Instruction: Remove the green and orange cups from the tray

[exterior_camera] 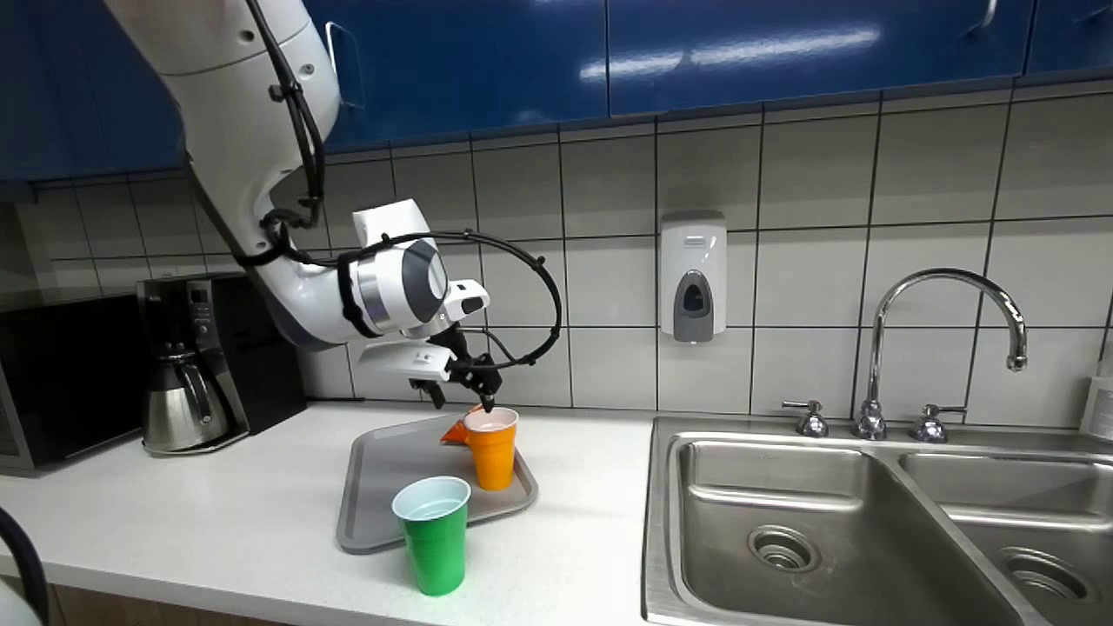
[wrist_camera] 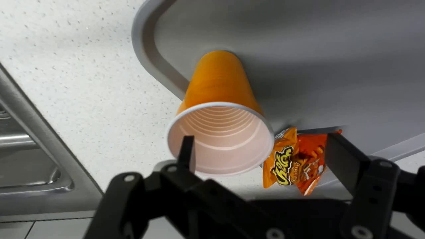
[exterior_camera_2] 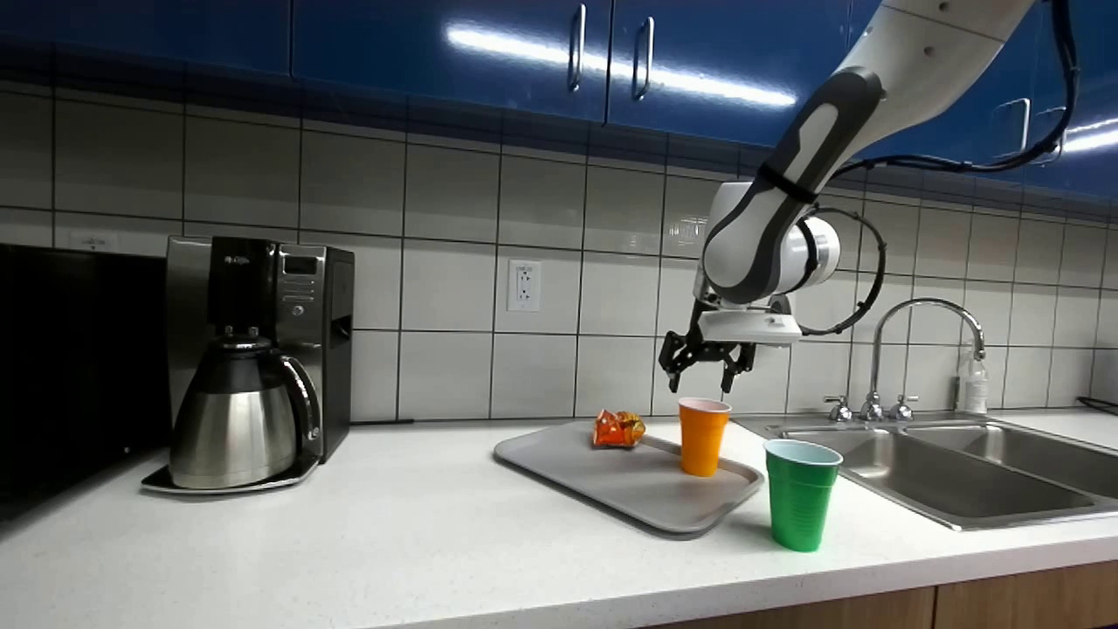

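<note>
White counter (exterior_camera_2: 349,542) along a tiled wall (exterior_camera: 609,374), steel sink (exterior_camera: 665,513) let into it. Robot arm (exterior_camera: 235,130) hanging over from above. Coffee maker (exterior_camera_2: 301,349) well apart from the work.

Gray tray (exterior_camera_2: 603,476) flat on the counter, between coffee maker and sink. Hand (exterior_camera_2: 700,386) pointing down, in an exterior view just above the orange cup (exterior_camera_2: 701,441); fingers (wrist_camera: 347,162) spread wide, nothing held. Contact with the rim: none seen, though not certain.

Green cup (exterior_camera: 435,543): upright on the counter, off the tray, just beside its edge. Half the task done, judging by that.

Orange cup: upright on the tray, near the corner on the sink side. Step in hand, most likely: the approach to this one, grasp not yet made. In the wrist view, one finger overlapping its mouth, the other out past the snack bag (wrist_camera: 297,161), so off-centre as seen from there. Next move, as judged: shift sideways to bring the cup wall between the fingers, lower, close lightly on probably thin plastic, lift straight up, then carry over the tray edge to the counter.

Snack bag: on the tray, near the orange cup, toward the wall. Best kept out of the grip; could get pinched along with the rim.
</note>
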Robot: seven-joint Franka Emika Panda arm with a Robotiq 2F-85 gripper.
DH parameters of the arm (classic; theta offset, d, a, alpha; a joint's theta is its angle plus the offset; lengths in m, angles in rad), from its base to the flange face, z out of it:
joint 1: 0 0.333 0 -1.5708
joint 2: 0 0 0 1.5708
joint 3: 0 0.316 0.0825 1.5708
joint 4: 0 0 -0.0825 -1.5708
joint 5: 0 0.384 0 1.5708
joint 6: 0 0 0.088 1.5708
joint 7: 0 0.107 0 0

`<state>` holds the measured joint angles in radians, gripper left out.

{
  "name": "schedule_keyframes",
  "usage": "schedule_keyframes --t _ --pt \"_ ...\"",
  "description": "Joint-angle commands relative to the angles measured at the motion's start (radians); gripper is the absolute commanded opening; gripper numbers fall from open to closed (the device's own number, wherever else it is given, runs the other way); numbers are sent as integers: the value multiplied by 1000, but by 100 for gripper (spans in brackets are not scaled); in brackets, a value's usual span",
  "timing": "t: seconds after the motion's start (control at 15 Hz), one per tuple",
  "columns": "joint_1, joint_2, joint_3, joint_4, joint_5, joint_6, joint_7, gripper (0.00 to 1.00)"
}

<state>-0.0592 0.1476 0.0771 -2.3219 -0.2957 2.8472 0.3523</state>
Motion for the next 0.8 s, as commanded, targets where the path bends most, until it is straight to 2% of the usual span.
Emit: schedule_keyframes --t 0.0,0.33,0.73 --pt "50 63 -39 84 89 -12 -84 100" --pt "69 106 -44 150 201 -55 -142 100" --pt "88 135 -68 206 217 -140 -134 100"
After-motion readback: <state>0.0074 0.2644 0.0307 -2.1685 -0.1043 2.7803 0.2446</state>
